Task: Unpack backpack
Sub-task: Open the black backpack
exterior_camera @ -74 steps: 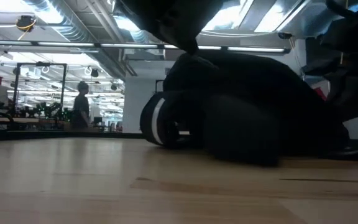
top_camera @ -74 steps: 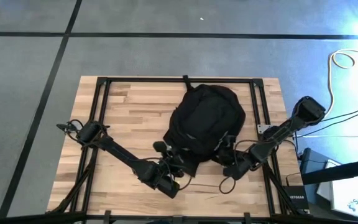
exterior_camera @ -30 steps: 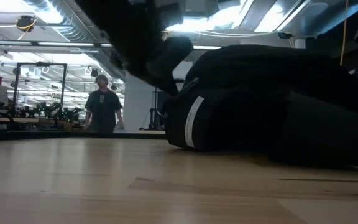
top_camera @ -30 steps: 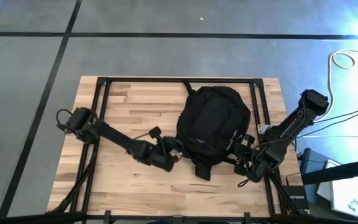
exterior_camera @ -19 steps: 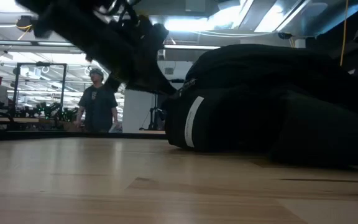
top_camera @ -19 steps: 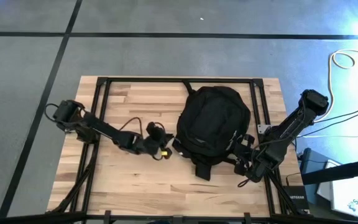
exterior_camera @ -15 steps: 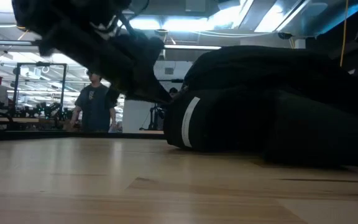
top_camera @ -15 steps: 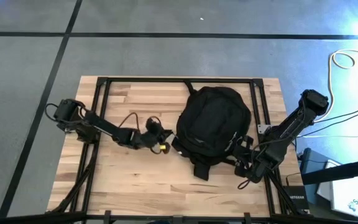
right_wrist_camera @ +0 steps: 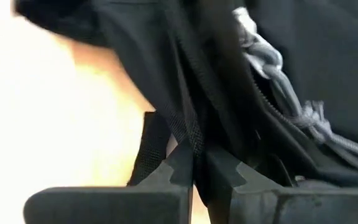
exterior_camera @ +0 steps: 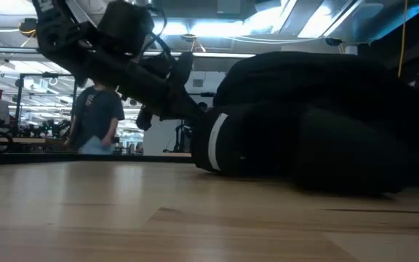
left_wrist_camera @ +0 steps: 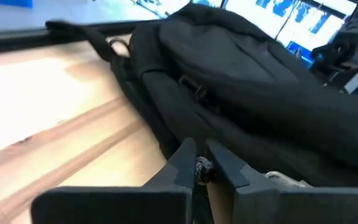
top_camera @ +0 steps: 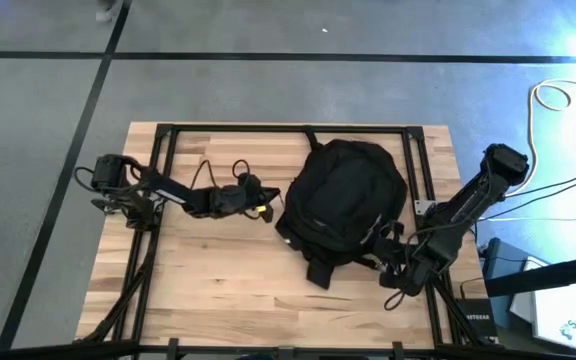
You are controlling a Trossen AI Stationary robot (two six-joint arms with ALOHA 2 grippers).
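The black backpack point(top_camera: 346, 200) lies flat in the middle of the table, with its straps point(top_camera: 318, 272) trailing toward the near edge. Its grey reflective stripe point(exterior_camera: 214, 142) shows in the low view. My left gripper point(top_camera: 271, 213) is at the backpack's left side, shut on a small grey zipper pull point(left_wrist_camera: 202, 168). My right gripper point(top_camera: 382, 258) is at the backpack's near right corner, shut on black fabric. Grey cord pulls point(right_wrist_camera: 271, 59) hang from a zipper just beyond it. My left gripper pinches the small grey zipper pull point(left_wrist_camera: 202, 167) between its two fingertips, at the backpack's left edge low by the table. The fingers come nearly level from the table's left. My right gripper pinches a black mesh-edged band of the backpack point(right_wrist_camera: 185, 134) between its fingers, slanting down from the near right. The band runs up from the fingers into the backpack, which rests on the table.
Black frame rails point(top_camera: 160, 170) run along the table's left, right point(top_camera: 415, 165) and far sides. Bare wood point(top_camera: 228, 290) lies left of and nearer than the backpack. A person point(exterior_camera: 95, 120) walks in the room behind. Cables point(top_camera: 558, 95) lie on the floor off the right edge.
My left gripper has swung toward the table's far edge along the backpack's left side, rolling its wrist and staying shut. The backpack's left side has shifted a little with it. In the room behind, the person has come nearer.
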